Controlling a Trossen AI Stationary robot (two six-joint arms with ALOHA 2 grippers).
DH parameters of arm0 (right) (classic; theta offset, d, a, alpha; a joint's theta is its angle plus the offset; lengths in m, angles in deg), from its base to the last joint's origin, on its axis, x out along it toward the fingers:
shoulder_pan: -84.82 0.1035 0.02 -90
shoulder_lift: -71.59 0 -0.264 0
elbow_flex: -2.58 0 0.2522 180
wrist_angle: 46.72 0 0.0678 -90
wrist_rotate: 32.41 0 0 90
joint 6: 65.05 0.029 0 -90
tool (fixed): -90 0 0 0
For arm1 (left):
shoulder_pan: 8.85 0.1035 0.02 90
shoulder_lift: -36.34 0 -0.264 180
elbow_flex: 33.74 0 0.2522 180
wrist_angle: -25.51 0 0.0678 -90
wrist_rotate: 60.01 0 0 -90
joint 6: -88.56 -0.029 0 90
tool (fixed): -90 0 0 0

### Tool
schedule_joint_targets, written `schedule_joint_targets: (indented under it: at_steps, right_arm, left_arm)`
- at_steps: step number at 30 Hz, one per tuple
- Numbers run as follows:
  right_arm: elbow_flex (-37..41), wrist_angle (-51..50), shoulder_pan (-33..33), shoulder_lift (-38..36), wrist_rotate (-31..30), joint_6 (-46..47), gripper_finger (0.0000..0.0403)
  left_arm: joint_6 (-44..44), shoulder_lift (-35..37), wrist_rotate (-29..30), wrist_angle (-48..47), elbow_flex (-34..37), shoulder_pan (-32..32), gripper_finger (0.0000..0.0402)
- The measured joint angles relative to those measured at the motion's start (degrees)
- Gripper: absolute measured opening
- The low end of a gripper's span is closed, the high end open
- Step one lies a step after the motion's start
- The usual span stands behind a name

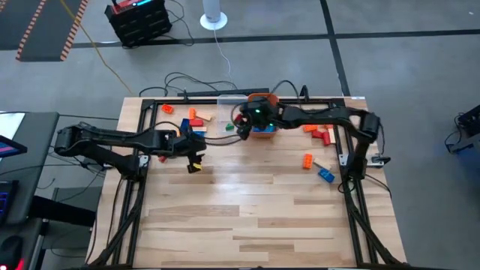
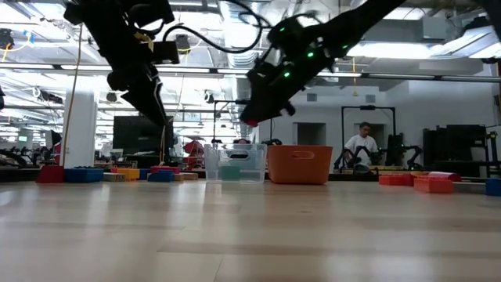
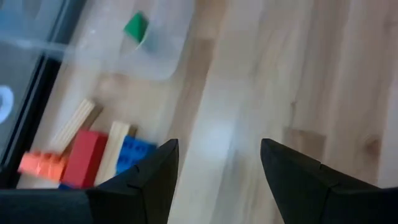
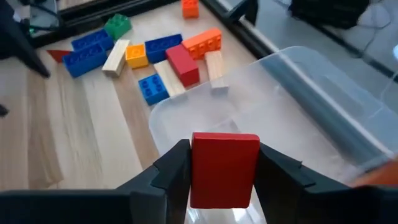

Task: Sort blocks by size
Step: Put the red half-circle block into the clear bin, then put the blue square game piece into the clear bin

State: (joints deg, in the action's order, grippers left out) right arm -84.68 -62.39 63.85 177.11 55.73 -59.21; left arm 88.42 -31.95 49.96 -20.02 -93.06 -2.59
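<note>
My right gripper point(image 4: 224, 186) is shut on a red block point(image 4: 224, 168) above the clear plastic tub point(image 4: 280, 106), which stands at the table's far middle point(image 1: 225, 111). The gripper also shows in the high view point(image 1: 244, 124) and the low view point(image 2: 254, 116). My left gripper point(image 3: 217, 180) point(image 1: 196, 159) is open and empty, raised above bare wood left of the tub. Loose blocks point(image 4: 155, 56) lie flat on the table beside the tub. A green block point(image 3: 135, 26) shows at the tub's clear wall; inside or behind, I cannot tell. My right gripper pinches the red block by two opposite sides point(image 4: 194, 171) between its two fingers. The fingers come from above, slanting down. The block is lifted clear, over the clear tub's open top.
An orange tub point(image 2: 300, 164) stands right of the clear tub. More blocks lie at the far right point(image 1: 319, 133) and right middle point(image 1: 325, 174). The table's near half is bare wood point(image 1: 247, 217). A black frame point(image 1: 142, 112) runs along the table's edges. A person point(image 2: 362, 145) is far behind.
</note>
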Motion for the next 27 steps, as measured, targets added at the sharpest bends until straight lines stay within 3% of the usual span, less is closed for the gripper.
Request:
schedule_joint_targets:
  at_steps: [6, 16, 23, 27]
  right_arm:
    - [-5.66, -5.72, -0.97, 3.0, 2.3, -2.91, 0.0217]
    - [-5.94, -16.7, 2.46, -5.25, 2.17, -7.96, 0.0226]
    - [2.04, -15.41, 9.51, -10.25, 2.15, -8.56, 0.0226]
    - [8.86, -8.0, 13.38, -12.19, 0.75, -5.56, 0.0226]
  left_arm:
    - [-1.13, -1.33, 0.02, -4.89, 0.0, 3.8, 0.0222]
    - [-12.14, -5.9, -2.33, -2.72, 0.0, 11.04, 0.0222]
    - [-18.51, -5.97, -8.73, 1.64, 0.37, 17.46, 0.0222]
    - [-18.64, -6.85, -9.06, 6.23, 2.69, 19.95, 0.0222]
